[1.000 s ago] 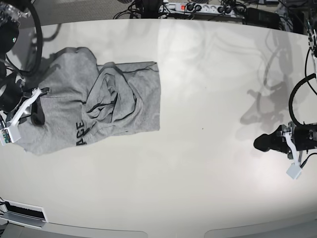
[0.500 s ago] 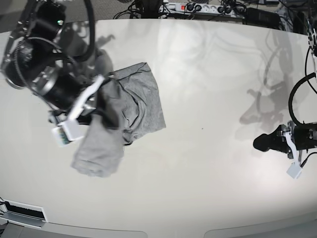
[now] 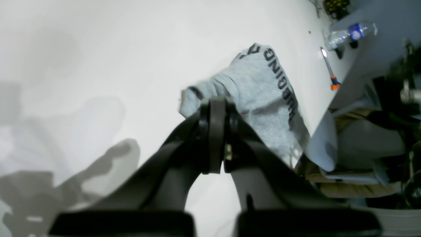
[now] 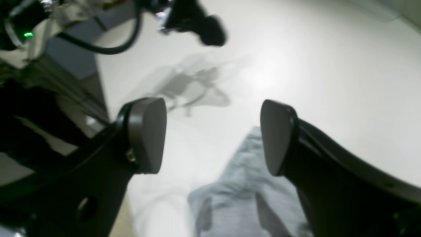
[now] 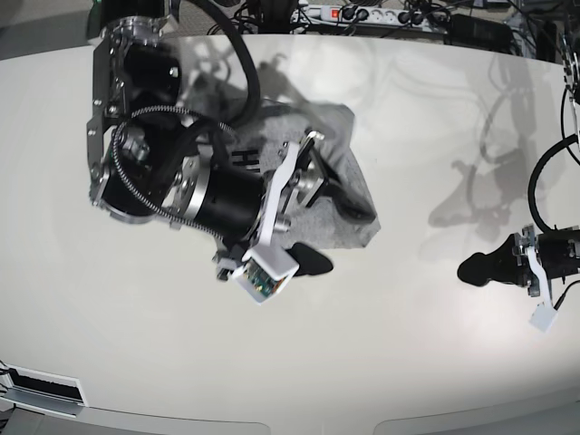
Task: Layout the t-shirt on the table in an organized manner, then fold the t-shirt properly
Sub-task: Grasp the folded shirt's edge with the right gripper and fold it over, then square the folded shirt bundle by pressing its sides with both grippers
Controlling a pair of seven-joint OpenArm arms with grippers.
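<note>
The grey t-shirt [image 5: 349, 145] lies bunched up near the middle of the off-white table [image 5: 408, 353], mostly hidden under my right arm. My right gripper [image 5: 343, 240] is open over the shirt's near edge. In the right wrist view this gripper [image 4: 212, 135] has its jaws wide apart and empty, with rumpled shirt fabric [image 4: 250, 194] below them. My left gripper [image 5: 473, 268] is shut and empty, high over bare table far to the right. In the left wrist view this gripper [image 3: 215, 105] points toward the shirt [image 3: 260, 89], whose black lettering faces up.
A power strip and cables [image 5: 362, 14] lie beyond the far table edge. In the left wrist view a screwdriver with an orange handle [image 3: 330, 70] lies near the table's edge and a water bottle [image 3: 348, 33] lies on a grey surface beyond it.
My right arm has swung from the table's left side toward the middle, dragging the shirt along. Its gripper, shut on the shirt before, is now open. The left arm barely moved.
</note>
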